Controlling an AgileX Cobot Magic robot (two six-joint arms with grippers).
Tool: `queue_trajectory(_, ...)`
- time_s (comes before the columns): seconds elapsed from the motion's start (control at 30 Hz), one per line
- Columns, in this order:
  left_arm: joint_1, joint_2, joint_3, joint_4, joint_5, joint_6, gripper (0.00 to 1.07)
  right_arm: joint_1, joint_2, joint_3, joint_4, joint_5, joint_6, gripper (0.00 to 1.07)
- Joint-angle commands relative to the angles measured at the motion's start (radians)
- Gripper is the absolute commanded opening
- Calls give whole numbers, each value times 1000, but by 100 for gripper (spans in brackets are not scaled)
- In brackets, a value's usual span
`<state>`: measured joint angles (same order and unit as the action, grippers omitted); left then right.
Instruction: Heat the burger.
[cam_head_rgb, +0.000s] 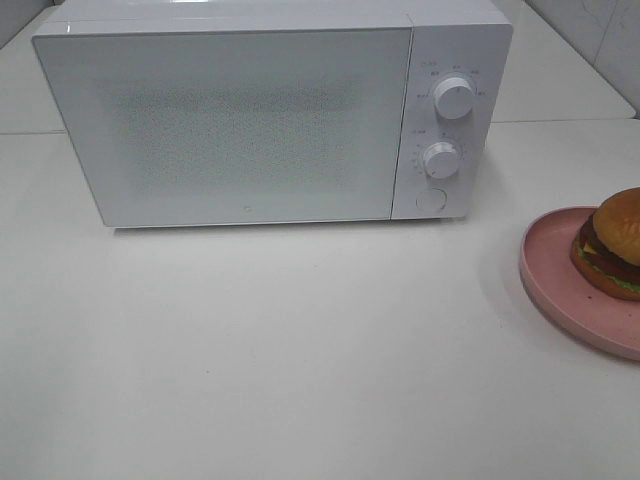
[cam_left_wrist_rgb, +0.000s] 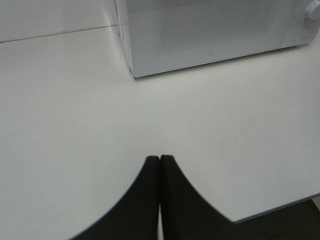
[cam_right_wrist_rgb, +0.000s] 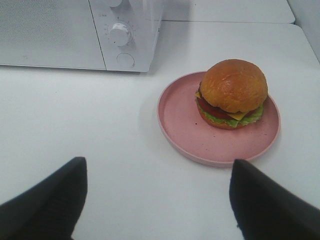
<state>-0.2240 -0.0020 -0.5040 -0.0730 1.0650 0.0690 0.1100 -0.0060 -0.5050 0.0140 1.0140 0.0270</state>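
The burger (cam_right_wrist_rgb: 231, 93) with a golden-brown bun, cheese, tomato and lettuce sits on a pink round plate (cam_right_wrist_rgb: 180, 120). In the exterior high view the burger (cam_head_rgb: 612, 242) and its plate (cam_head_rgb: 560, 275) show at the right edge, cut off. The white microwave (cam_head_rgb: 250, 110) stands at the back with its door closed. My right gripper (cam_right_wrist_rgb: 158, 172) is open, its dark fingers wide apart, a short way back from the plate. My left gripper (cam_left_wrist_rgb: 160, 159) is shut on nothing, over bare table in front of the microwave (cam_left_wrist_rgb: 210, 35). Neither gripper shows in the exterior high view.
Two round knobs (cam_head_rgb: 454, 98) (cam_head_rgb: 440, 158) and a round button (cam_head_rgb: 431, 198) sit on the microwave's right panel. The white table (cam_head_rgb: 300, 350) spreads in front. The table's near edge (cam_left_wrist_rgb: 280, 207) shows in the left wrist view.
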Motion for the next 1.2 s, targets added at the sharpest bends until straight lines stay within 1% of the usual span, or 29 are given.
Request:
queue_trajectory(0.03,3,-14,7,-26,-28,28,0,-4,-24,1,1,-12,-4,76)
queue_trajectory(0.63,3,-12,7,-25,-28,27,0,-4,-24,1,1,-12,-4,76)
queue_trajectory(0.73,16,-12,7,-25,-28,28,0,-4,-24,1,1,-12,-4,76)
queue_trajectory(0.8,77,-12,7,-25,-28,28,0,-4,-24,1,1,-12,-4,76)
queue_trajectory(0.83,77,-12,7,-25,-28,28,0,-4,-24,1,1,-12,-4,76)
queue_trajectory(0.87,124,-12,7,-25,-28,28,0,-4,-24,1,1,-12,-4,76)
queue_trajectory(0.9,124,-12,7,-25,-28,28,0,-4,-24,1,1,-12,-4,76)
queue_trajectory(0.93,165,-14,7,-25,-28,28,0,-4,-24,1,1,-12,-4,76)
queue_trajectory(0.97,183,-15,7,-25,-28,28,0,-4,-24,1,1,-12,-4,76)
queue_trajectory(1.0,183,-15,7,-25,-28,28,0,-4,-24,1,1,-12,-4,76)
queue_trajectory(1.07,217,-29,7,-25,-28,28,0,-6,-24,1,1,-12,-4,76)
queue_trajectory(1.17,217,-29,7,-25,-28,28,0,-16,-24,1,4,-12,-4,76)
queue_trajectory(1.2,216,-29,7,-25,-28,28,0,-49,-24,1,4,-12,-2,76)
